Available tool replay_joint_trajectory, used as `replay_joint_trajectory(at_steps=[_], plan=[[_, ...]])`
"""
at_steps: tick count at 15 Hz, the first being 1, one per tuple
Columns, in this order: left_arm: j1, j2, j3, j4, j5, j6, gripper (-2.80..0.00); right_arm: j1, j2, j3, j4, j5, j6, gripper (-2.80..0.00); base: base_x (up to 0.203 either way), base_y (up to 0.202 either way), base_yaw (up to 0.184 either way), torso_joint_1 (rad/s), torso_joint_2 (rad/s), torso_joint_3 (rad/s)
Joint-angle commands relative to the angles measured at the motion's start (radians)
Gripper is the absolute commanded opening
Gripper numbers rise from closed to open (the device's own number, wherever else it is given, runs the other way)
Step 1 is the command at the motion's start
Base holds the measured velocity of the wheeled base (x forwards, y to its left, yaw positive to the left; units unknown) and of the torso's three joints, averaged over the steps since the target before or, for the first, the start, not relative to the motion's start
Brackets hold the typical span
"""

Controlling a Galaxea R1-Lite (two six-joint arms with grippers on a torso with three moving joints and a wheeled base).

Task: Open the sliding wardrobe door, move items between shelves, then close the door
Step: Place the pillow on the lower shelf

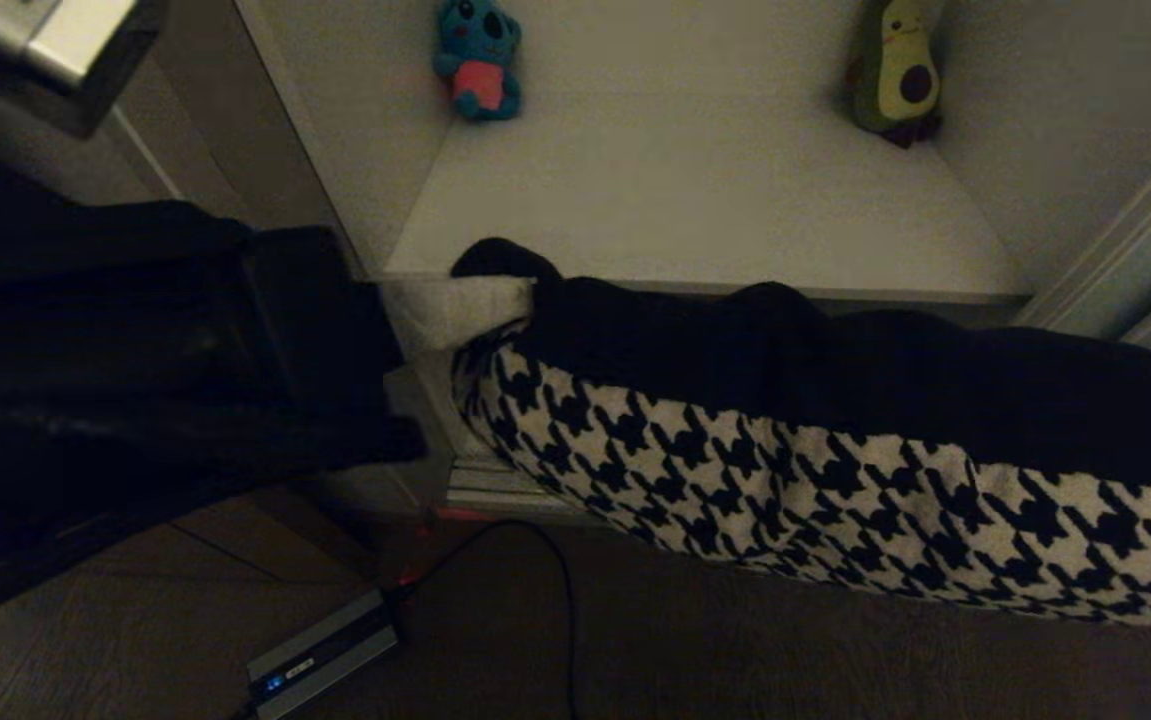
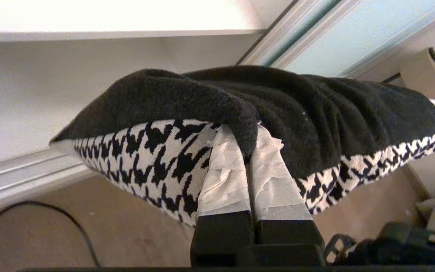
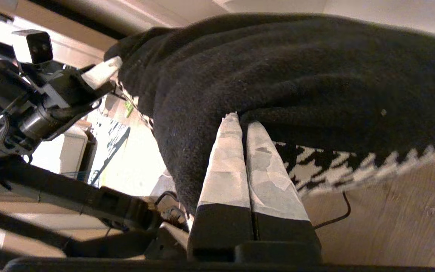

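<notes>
Both grippers pinch the cushion (image 1: 835,480), held level in front of the shelf (image 1: 695,200): the left gripper (image 2: 253,151) has its jaws clamped on one black fleece edge, the right gripper (image 3: 240,128) likewise on the far edge. The koala plush (image 1: 478,60) and avocado plush (image 1: 897,70) sit in the shelf's back corners. To place it well, I'd judge both arms should advance together, keeping the cushion flat and clear of the shelf lip, stopping short of the plushes.

Cushion (image 1: 835,500) runs off head view's right edge, far corner unseen. Right hand (image 3: 240,122) not in head view; its fingertips are buried in black fabric. Avocado plush (image 1: 897,75) cropped at top. Lower shelf hidden behind cushion.
</notes>
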Motion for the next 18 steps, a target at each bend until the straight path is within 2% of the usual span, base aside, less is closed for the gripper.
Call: replay_joint_trajectory(at_steps=[1, 5, 15, 18], plan=[[0.002, 0.083, -0.033, -0.002, 0.003, -0.006, -2.80, 0.000, 0.058, 0.000, -0.018, 0.005, 0.004, -2.80, 0.000, 0.000, 0.000, 0.000, 0.00, 0.000], [0.010, 0.190, -0.100, -0.009, 0.031, -0.013, -2.80, 0.000, 0.122, -0.001, -0.071, 0.002, 0.006, -2.80, 0.000, 0.000, 0.000, 0.000, 0.00, 0.000], [0.010, 0.201, -0.078, -0.041, 0.061, -0.003, -2.80, 0.002, 0.128, 0.020, -0.074, 0.003, 0.007, -2.80, 0.000, 0.000, 0.000, 0.000, 0.00, 0.000], [0.009, 0.166, -0.027, -0.041, 0.059, -0.003, -2.80, 0.002, 0.127, 0.022, -0.074, 0.002, 0.009, -2.80, 0.000, 0.000, 0.000, 0.000, 0.00, 0.000]])
